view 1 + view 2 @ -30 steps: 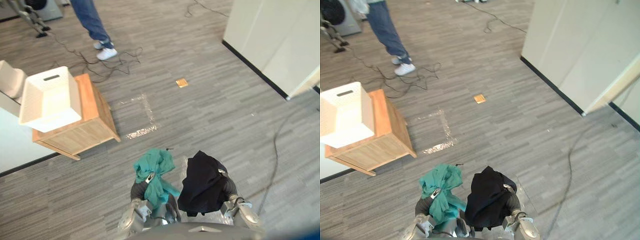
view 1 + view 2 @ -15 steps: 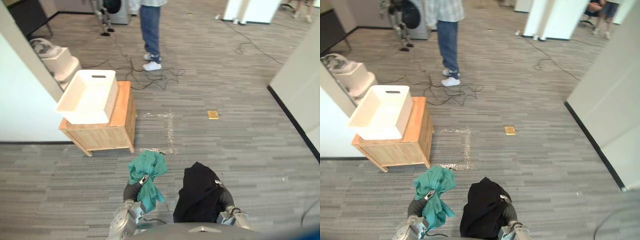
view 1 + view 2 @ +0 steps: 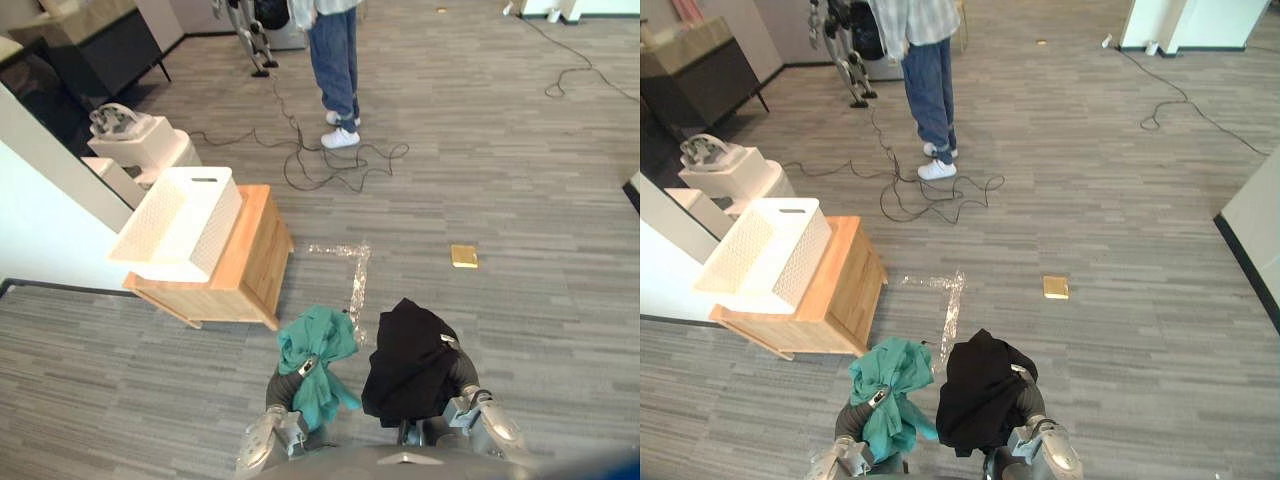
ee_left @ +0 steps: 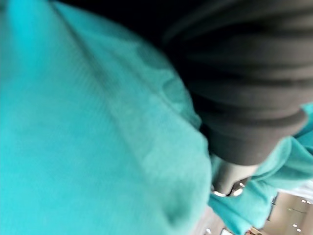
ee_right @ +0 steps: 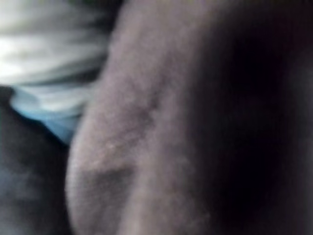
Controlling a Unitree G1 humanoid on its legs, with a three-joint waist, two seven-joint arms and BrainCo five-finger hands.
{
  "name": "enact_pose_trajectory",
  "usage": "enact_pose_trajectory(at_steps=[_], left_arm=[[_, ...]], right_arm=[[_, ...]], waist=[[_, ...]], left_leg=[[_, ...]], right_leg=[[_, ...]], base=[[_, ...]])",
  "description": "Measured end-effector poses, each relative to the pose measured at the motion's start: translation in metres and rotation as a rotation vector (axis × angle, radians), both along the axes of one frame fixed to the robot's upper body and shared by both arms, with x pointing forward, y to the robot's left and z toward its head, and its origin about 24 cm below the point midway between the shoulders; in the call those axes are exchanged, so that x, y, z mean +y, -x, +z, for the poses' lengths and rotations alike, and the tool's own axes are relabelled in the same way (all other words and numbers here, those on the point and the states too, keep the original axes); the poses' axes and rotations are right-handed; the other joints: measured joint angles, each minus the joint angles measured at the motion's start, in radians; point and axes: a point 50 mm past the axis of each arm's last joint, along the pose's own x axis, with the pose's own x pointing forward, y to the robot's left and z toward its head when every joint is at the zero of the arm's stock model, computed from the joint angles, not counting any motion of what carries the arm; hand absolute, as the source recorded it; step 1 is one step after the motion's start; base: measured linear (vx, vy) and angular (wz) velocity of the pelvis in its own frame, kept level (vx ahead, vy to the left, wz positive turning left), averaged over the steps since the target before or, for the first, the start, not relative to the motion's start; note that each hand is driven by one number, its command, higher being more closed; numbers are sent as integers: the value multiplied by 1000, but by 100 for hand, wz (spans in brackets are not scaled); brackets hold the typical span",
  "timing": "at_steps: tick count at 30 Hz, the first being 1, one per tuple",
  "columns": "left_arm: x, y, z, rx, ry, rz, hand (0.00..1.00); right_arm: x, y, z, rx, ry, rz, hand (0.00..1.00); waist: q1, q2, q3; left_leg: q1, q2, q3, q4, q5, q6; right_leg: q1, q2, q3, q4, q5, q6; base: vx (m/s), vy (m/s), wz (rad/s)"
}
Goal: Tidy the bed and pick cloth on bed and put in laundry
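A bunched teal cloth stands up from my left hand, whose fingers are curled into it; the same teal cloth lies right against the left wrist view. A black cloth is draped over my right hand, held low at my front beside the teal one. The white perforated laundry basket sits on a low wooden cabinet, ahead and to my left, about a cloth's width from the teal cloth.
A person in jeans and white shoes stands further ahead, with cables looped on the floor near the feet. Tape marks and a small yellow square lie on the grey floor. A white wall runs behind the cabinet.
The whole picture has swung, so the camera has turned; cabinet and basket now sit nearer the middle and closer. Both cloths stay in my hands as before.
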Motion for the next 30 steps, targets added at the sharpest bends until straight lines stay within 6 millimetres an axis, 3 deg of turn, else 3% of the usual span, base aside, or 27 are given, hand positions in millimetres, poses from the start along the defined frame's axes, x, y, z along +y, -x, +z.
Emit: enact_pose_trajectory(at_steps=[1, 2, 3, 4, 5, 6, 7, 8, 10, 11, 12, 13, 14, 15, 16, 18, 19, 20, 21, 23, 24, 26, 27, 28, 30], left_arm=[[-1, 4, 2, -3, 8, 2, 100], [-1, 4, 2, -5, 11, 2, 100], [-2, 4, 3, -10, 16, -2, 100], [-3, 2, 5, -20, 21, -2, 100], [-3, 1, 6, -23, 22, -1, 100], [-3, 0, 6, -24, 20, 1, 100], [-4, -3, 7, -28, 16, 1, 100], [-4, -4, 7, -29, 14, 0, 100], [-3, -12, 9, -50, 11, 0, 100], [-3, -12, 10, -52, 10, 4, 100], [0, -12, 9, -47, 10, 21, 100], [2, -11, 8, -38, -1, 32, 100], [2, -10, 8, -36, -2, 34, 100], [4, -10, 8, -38, -8, 34, 100], [6, -11, 10, -48, -17, 33, 100], [12, -11, 10, -44, -45, 40, 100], [14, -10, 10, -42, -54, 43, 100], [19, -13, 11, -51, -78, 70, 100], [20, -14, 12, -55, -82, 74, 100], [21, -14, 12, -49, -89, 78, 100], [22, -14, 11, -41, -91, 79, 100], [23, -16, 11, -46, -96, 76, 100], [28, -16, 12, -47, -110, 69, 100], [27, -12, 5, -8, -111, 62, 100], [16, -9, 3, 4, -73, 61, 100]], right_arm=[[-1, 2, 1, -5, -3, 11, 100], [-1, 2, 1, -7, -5, 15, 100], [-2, 3, 1, -8, -9, 19, 100], [-2, 4, 1, -5, -9, 23, 100], [-2, 4, 1, -2, -8, 23, 100], [-2, 7, -1, 14, -9, 26, 100], [-1, 12, -3, 28, -14, 20, 100], [-1, 13, -3, 31, -16, 17, 100], [3, 11, 0, 15, -28, 19, 100], [3, 11, 0, 13, -29, 21, 100], [8, 5, 3, -7, -39, 29, 100], [13, 1, 6, -23, -52, 39, 100], [14, 0, 7, -29, -53, 42, 100], [16, -3, 9, -41, -53, 50, 100], [18, -3, 10, -45, -50, 65, 100], [25, -1, 8, -35, -31, 104, 100], [26, 0, 7, -32, -29, 112, 100], [31, 3, 6, -26, -28, 135, 100], [32, 5, 5, -20, -30, 141, 100], [35, 9, 3, -5, -34, 147, 100], [35, 12, 1, 8, -35, 151, 100], [35, 14, -1, 18, -36, 149, 100], [36, 14, -2, 18, -38, 148, 100], [35, 19, -6, 40, -37, 131, 100], [25, 12, -3, 21, -2, 124, 100]], waist=[[6, -10, 5], [5, -12, 6], [3, -19, 7], [0, -23, 8], [0, -22, 8], [4, -29, 9], [0, -40, 2], [0, -46, -1], [6, -81, -19], [8, -90, -22], [13, -114, -24], [23, -128, -27], [26, -130, -26], [29, -142, -26], [21, -151, -23], [3, -155, -19], [-2, -151, -18], [-16, -141, -13], [-20, -137, -11], [-27, -128, -5], [-37, -121, 0], [-42, -133, -1], [-45, -162, -2], [-48, -161, -5], [-31, -118, 0]], left_leg=[[0, -24, 75, -167, -22, -3], [3, -35, 98, -237, -25, -3], [17, -71, 153, -445, -21, -4], [40, -104, 208, -677, 25, -2], [49, -113, 225, -755, 54, -1], [74, -125, 276, -894, 159, 16], [108, -125, 338, -962, 245, 28], [111, -132, 359, -972, 255, 40], [107, -169, 405, -962, 225, 139], [108, -173, 408, -952, 210, 147], [114, -184, 417, -925, 169, 152], [136, -194, 423, -913, 139, 155], [151, -199, 424, -913, 130, 157], [195, -225, 411, -919, 110, 161], [243, -249, 366, -926, 78, 163], [311, -262, 298, -934, 43, 158], [326, -259, 279, -937, 36, 154], [372, -241, 202, -945, 9, 141], [381, -232, 177, -944, 2, 135], [408, -200, 108, -942, -17, 118], [422, -156, 39, -930, -27, 79], [422, -133, -37, -921, -45, 47], [420, -139, -95, -913, -66, 14], [427, -125, -147, -909, -76, -13], [420, -108, -146, -916, -60, -20]], right_leg=[[57, -1, -2, -52, 5, -8], [71, -2, -3, -64, 7, -11], [97, -9, -9, -86, 9, -5], [122, -11, -22, -115, 14, 5], [134, -10, -31, -124, 16, 10], [167, -11, -59, -148, 22, 24], [189, -18, -82, -157, 18, 42], [193, -26, -91, -157, 12, 52], [199, -64, -109, -148, -3, 92], [199, -71, -111, -145, -7, 102], [194, -98, -111, -98, -18, 131], [169, -137, -111, 15, -38, 168], [152, -155, -112, 83, -45, 179], [75, -236, -113, 354, -37, 188], [7, -305, -110, 582, 25, 160], [-71, -337, -59, 803, -4, 133], [-87, -333, -49, 825, -11, 122], [-157, -285, -4, 804, -53, 122], [-177, -272, 2, 774, -66, 122], [-212, -227, 24, 646, -84, 131], [-226, -170, 62, 431, -71, 139], [-225, -133, 144, 193, -4, 154], [-204, -134, 246, -18, 75, 188], [-166, -119, 262, -46, 212, 179], [-170, -98, 239, 5, 162, 153]], base=[[279, -46, -13], [368, -37, -4], [438, 8, 11], [366, 17, 13], [388, 48, 15], [349, 57, 28], [438, 79, 36], [427, 108, 56], [478, 168, 36], [479, 163, 6], [405, 134, 2], [418, 149, 2], [402, 168, 12], [401, 146, 46], [389, 119, 61], [341, 42, 85], [412, -39, 132], [384, -119, 113], [385, -159, 138], [334, -249, 119], [331, -301, 147], [275, -293, 142], [415, -419, 154], [431, -423, 137], [449, -387, 69]])
